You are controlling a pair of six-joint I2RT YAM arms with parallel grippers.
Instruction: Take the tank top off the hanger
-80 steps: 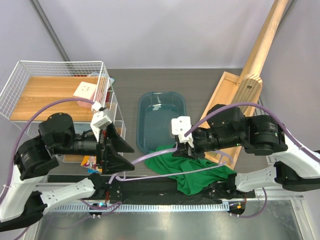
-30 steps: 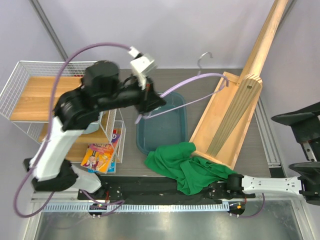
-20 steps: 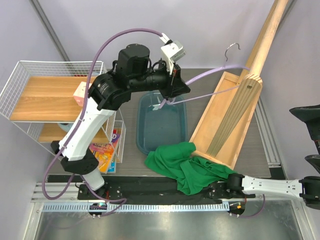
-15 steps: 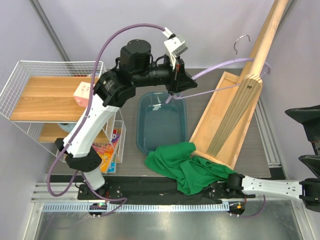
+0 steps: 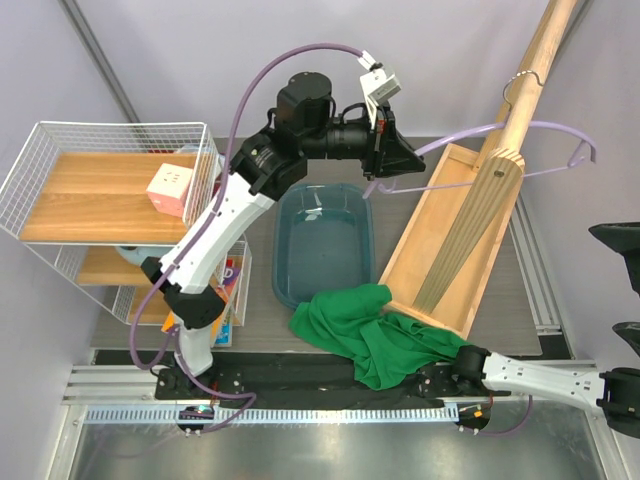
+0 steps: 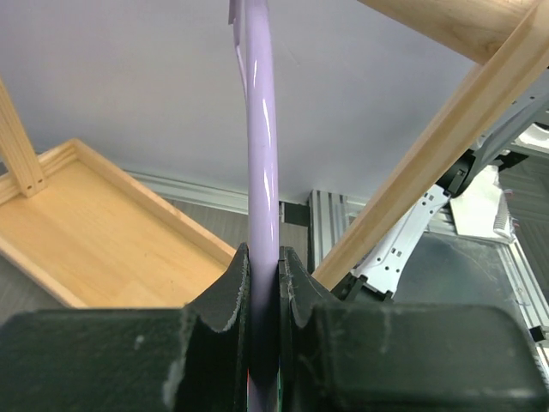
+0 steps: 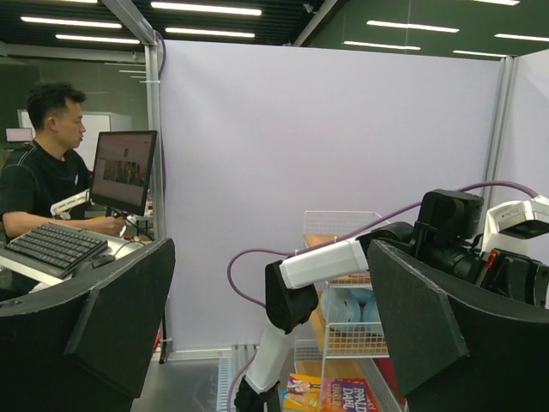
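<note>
The bright green tank top (image 5: 380, 335) lies crumpled at the table's front, free of the hanger. My left gripper (image 5: 392, 160) is raised high over the back of the table and shut on one arm of the lilac hanger (image 5: 452, 138). The hanger reaches right across the wooden pole, its silver hook (image 5: 520, 80) lying against the pole. In the left wrist view the black fingers (image 6: 227, 287) squeeze the lilac hanger (image 6: 262, 154) between them. My right gripper (image 5: 625, 285) sits at the far right edge, open and holding nothing; its wrist view shows the right gripper (image 7: 270, 318) with wide-spread fingers.
A teal bin (image 5: 325, 245) stands mid-table. A slanted wooden stand (image 5: 470, 230) with a long pole (image 5: 535, 55) rises at the right. A white wire rack (image 5: 110, 180) with a pink box (image 5: 170, 190) is at the left, with books (image 5: 205, 300) below it.
My left arm has swung the hanger up and to the right until its hook reached the wooden pole. The right gripper has pulled away to the far right edge. The tank top stayed put.
</note>
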